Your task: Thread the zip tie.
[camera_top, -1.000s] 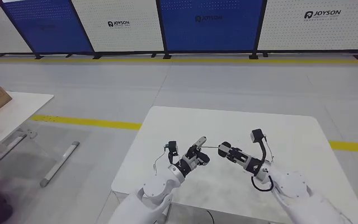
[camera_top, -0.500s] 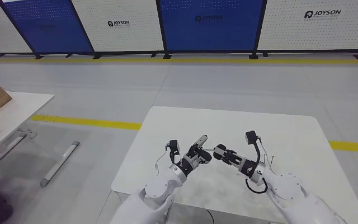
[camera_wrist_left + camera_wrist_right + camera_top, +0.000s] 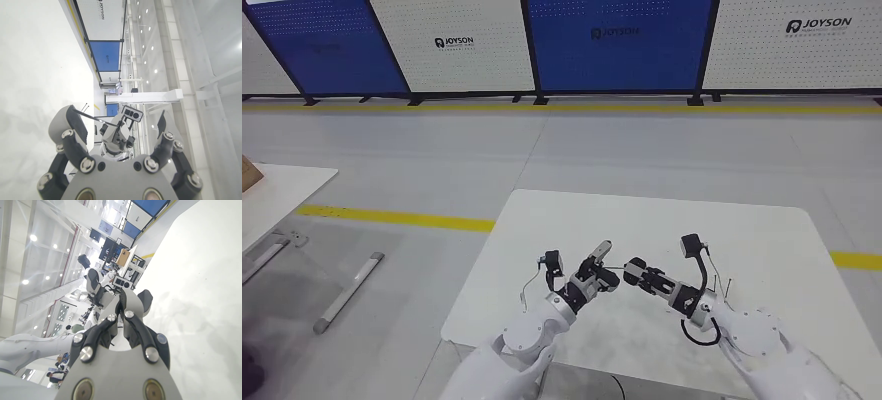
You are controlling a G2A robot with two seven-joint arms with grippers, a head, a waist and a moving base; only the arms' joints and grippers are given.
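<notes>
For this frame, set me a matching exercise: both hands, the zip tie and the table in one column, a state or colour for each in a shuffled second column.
Things:
1. left hand
2. right hand
3. zip tie
4. table

States:
a. shut on the zip tie
b. white
c. open, fingers wide apart
d. thin and dark, running from one hand to the other

Pairs: 1-c, 2-a, 3-d, 4-b

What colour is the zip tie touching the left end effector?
The thin plastic zip tie is black; clearest in left wrist view.
</notes>
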